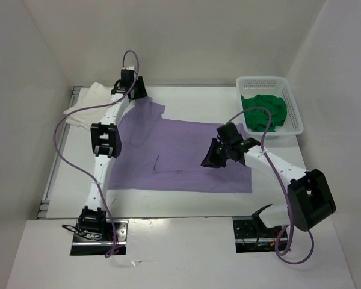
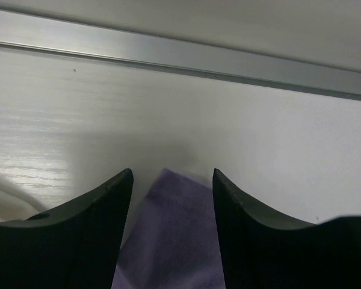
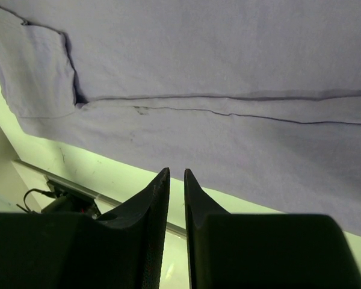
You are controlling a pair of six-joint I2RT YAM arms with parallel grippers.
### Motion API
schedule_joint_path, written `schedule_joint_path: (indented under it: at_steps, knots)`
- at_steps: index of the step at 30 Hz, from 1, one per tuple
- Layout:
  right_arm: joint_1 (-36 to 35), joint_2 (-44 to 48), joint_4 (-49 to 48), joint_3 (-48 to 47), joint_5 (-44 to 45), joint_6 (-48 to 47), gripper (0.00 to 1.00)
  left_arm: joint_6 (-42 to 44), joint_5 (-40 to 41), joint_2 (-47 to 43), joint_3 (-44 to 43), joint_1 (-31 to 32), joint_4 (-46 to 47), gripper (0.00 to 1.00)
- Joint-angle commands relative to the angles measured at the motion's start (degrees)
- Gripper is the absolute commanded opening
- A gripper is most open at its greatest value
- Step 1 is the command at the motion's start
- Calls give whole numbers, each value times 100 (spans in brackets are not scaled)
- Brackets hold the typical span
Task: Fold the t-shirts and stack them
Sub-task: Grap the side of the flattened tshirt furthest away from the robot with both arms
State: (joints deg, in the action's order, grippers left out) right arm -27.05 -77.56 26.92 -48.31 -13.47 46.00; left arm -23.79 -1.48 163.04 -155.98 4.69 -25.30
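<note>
Nearest us, at the lower edge of the top view, the two arm bases sit on the white table [image 1: 186,201]. Just beyond them the lavender t-shirt [image 1: 180,156] lies spread flat across the middle of the frame, with one sleeve reaching toward the upper left.

The right gripper [image 3: 177,171] hangs over the shirt's right part, right of centre. Its fingers are drawn nearly together with only a thin slit between them, and we see no cloth in that slit.

Farther back, in the upper left, the left gripper [image 2: 172,173] stands at the sleeve corner. Its fingers are well apart and the purple tip lies between them. It looks unclamped, though its wrist view is too tight to say whether a finger touches the fabric.

Just left of it the white t-shirt [image 1: 87,102] sits crumpled at the table's far left corner. In the upper right, the green t-shirt [image 1: 265,111] is bunched inside the white perforated basket [image 1: 262,79].
</note>
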Motion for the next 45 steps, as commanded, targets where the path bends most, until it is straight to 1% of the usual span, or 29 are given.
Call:
schedule_joint_path:
  at_steps: [1, 5, 6, 8, 9, 12, 13, 15, 16, 17, 18, 20, 23, 24, 27, 31, 34, 36, 39, 42, 44, 45]
  knots:
    - [33, -58, 33, -265, -147, -12, 21, 217, 94, 193, -266, 94, -124, 64]
    - [94, 12, 182, -714, -77, -65, 21, 217, 183, 246, -336, 155, -177, 48]
    - [94, 91, 269, -793, -76, -65, 21, 217, 183, 246, -336, 155, -290, 42]
    - [348, 179, 349, -1048, -190, -117, 21, 278, 183, 246, -389, 155, -361, 37]
    - [445, 293, 436, -1144, -321, -117, 21, 279, 183, 246, -389, 207, -362, 33]
    - [867, 539, 569, -1548, -453, -178, 22, 279, 183, 246, -336, 208, -362, 27]
    - [972, 540, 647, -1715, -541, -231, 22, 279, 183, 246, -336, 208, -362, 21]
    - [1341, 619, 648, -1769, -673, -284, 22, 279, 253, 246, -336, 208, -414, 15]
    - [1456, 689, 648, -1769, -735, -284, 23, 279, 253, 193, -336, 208, -414, 13]
    - [1561, 750, 648, -1691, -736, -337, 25, 279, 253, 193, -336, 208, -414, 8]
    - [1719, 751, 648, -1612, -736, -337, 25, 279, 253, 193, -336, 208, -501, 5]
    - [1773, 751, 595, -1339, -675, -337, 26, 279, 253, 132, -529, 208, -573, 0]
    - [1826, 559, 455, -1014, -297, -390, 26, 120, 253, 0, -758, 208, -713, 0]
    - [1826, 558, 333, -900, -166, -390, 28, 68, 253, -114, -845, 208, -783, 0]
    - [1826, 295, 52, -846, 248, -338, 33, 68, 323, -351, -899, 208, -836, 0]
    - [1826, -171, -309, -899, 801, -337, 36, 129, 323, -528, -899, 208, -889, 0]
    - [1826, -645, -467, -1206, 1232, -337, 36, 191, 385, -581, -750, 208, -889, 0]
    - [1826, -1005, -529, -1452, 1496, -337, 38, 191, 446, -494, -697, 208, -836, 0]
    - [1826, -1463, -530, -1794, 1891, -337, 38, 191, 367, -422, -758, 208, -1099, 0]
    - [1826, -1902, -530, -2146, 2559, -337, 41, 68, 244, -422, -960, 208, -1293, 0]
    - [1826, -2165, -530, -2427, 2936, -337, 41, 15, 61, -536, -1013, 260, -1293, 0]
    - [1826, -2471, -477, -2550, 3243, -337, 41, -37, 60, -598, -1065, 261, -1293, 0]
